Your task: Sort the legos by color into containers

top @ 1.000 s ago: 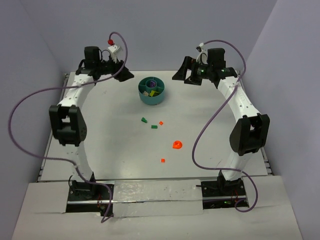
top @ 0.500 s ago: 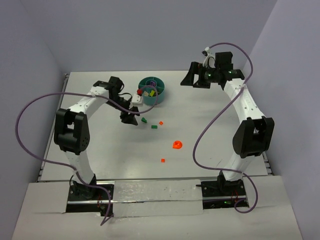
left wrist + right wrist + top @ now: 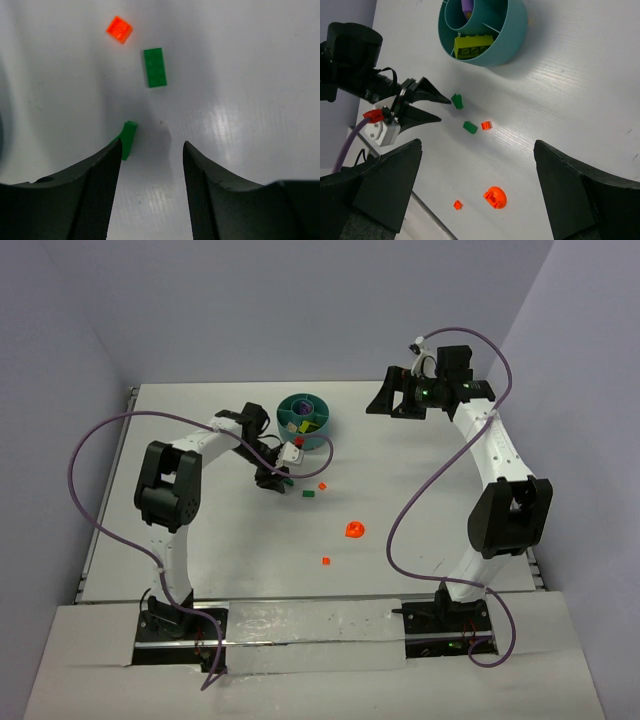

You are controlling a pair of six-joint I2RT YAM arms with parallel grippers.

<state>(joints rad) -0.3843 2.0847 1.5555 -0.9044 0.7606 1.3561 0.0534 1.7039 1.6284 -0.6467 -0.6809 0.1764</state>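
left tool (image 3: pixel 151 145) hung low over the white surface (image 3: pixel 220 540), jaws spread and nothing clamped between them. a dark green brick (image 3: pixel 127 140), tipped up on one edge, lay right at the inner face of the finger on the left of the wrist view. whether it touched that finger could not be told. just beyond it lay a second green brick (image 3: pixel 155 67), flat on the surface. a little further out was a small orange-red brick (image 3: pixel 119 29). seen from overhead, the left tool was just on the near side of the teal bowl (image 3: pixel 305 418), with its arm stretched across from the left.

the bowl stood toward the far side of the surface. one of its wedge compartments held a lime brick (image 3: pixel 473 43), and something purple (image 3: pixel 467 6) showed in the central hub. well apart from the group by the left tool, closer to the arm bases, lay an orange-red dome piece (image 3: pixel 353 529). a tiny orange-red bit (image 3: pixel 325 561) lay near it, closer still to the bases.

right tool (image 3: pixel 477 145) was held high at the far right, away from every lego. its jaws were wide apart and gripped nothing, and its camera looked down on the bowl and the left tool.
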